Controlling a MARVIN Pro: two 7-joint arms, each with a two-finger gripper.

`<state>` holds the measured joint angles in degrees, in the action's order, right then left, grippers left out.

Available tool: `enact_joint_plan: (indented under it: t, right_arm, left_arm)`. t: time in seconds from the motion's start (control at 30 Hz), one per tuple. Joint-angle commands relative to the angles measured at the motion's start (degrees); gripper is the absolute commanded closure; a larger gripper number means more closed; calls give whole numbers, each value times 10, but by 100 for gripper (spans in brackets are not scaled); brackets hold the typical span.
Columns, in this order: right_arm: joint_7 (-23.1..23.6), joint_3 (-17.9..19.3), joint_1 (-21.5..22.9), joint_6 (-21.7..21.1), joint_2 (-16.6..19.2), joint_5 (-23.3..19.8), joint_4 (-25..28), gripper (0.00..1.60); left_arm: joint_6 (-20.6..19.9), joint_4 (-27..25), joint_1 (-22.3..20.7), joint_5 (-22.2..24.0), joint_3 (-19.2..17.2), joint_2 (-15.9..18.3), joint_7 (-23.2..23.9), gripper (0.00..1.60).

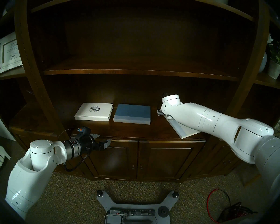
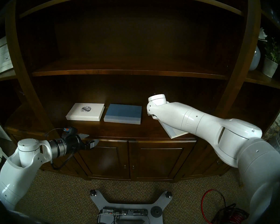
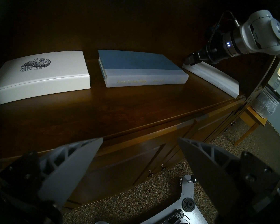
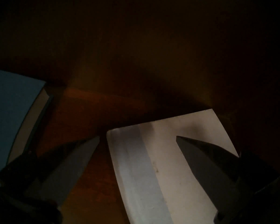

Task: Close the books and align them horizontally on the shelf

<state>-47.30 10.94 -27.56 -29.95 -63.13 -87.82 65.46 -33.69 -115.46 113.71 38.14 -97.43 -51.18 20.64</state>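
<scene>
The white book [image 1: 185, 130] is found askew on the shelf [image 1: 128, 128], straddled ungripped by the wide-open right jaws, evidently for squaring; the left jaws stand open, empty.

dim overall | right wrist view darkest | fisheye edges vignetted

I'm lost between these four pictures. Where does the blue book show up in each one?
Head left view: blue book, centre of the shelf, between two white books.
Head right view: same spot, slightly further left.
Left wrist view: upper middle, pale spine facing us.
Right wrist view: far left edge, dim.
Shared landmark: the plain white book to its right.
</scene>
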Motion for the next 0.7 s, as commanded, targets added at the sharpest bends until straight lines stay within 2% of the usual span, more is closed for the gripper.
enact_joint_plan:
  t: [0.0,0.1,0.17,0.4,0.53,0.67]
  right_arm:
    - [67,19,30,5,5,0,-46,0]
    - [86,22,32,4,1,-3,-62,0]
    - [123,24,38,6,-6,-1,-95,0]
    - [181,20,49,12,-13,12,-126,0]
    - [211,13,53,16,-15,24,-136,0]
    - [223,10,53,18,-14,30,-133,0]
  left_arm:
    - [8,-13,-10,0,-7,0,-1,0]
    - [8,-13,-10,0,-7,0,-1,0]
    - [8,-13,-10,0,-7,0,-1,0]
    - [8,-13,-10,0,-7,0,-1,0]
    - [8,-13,-10,0,-7,0,-1,0]
    - [8,-13,-10,0,-7,0,-1,0]
